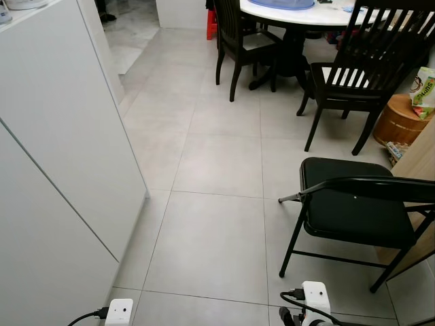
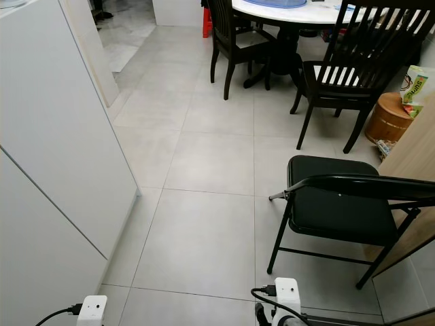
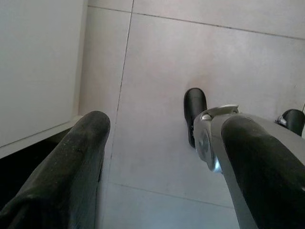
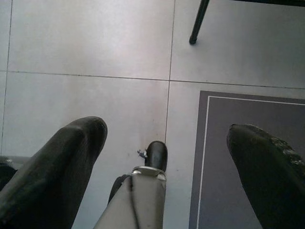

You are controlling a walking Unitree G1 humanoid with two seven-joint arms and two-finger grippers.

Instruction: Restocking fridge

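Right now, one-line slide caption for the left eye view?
Tiled floor between white cabinet and black folding chair, dining table beyond.

folding chair (image 1: 357, 214), dining table (image 1: 299, 13), wooden stool (image 1: 397, 121)

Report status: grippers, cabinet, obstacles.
Left gripper open, empty, over floor. Right gripper open, empty. White cabinet at left, doors shut. Black folding chair ahead right.

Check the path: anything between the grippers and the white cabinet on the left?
Nothing visible blocks it. The white cabinet stands close on the robot's left, door shut, with bare tile floor beside it. The black folding chair sits off to the right. Left gripper and right gripper hang open and empty over the floor.
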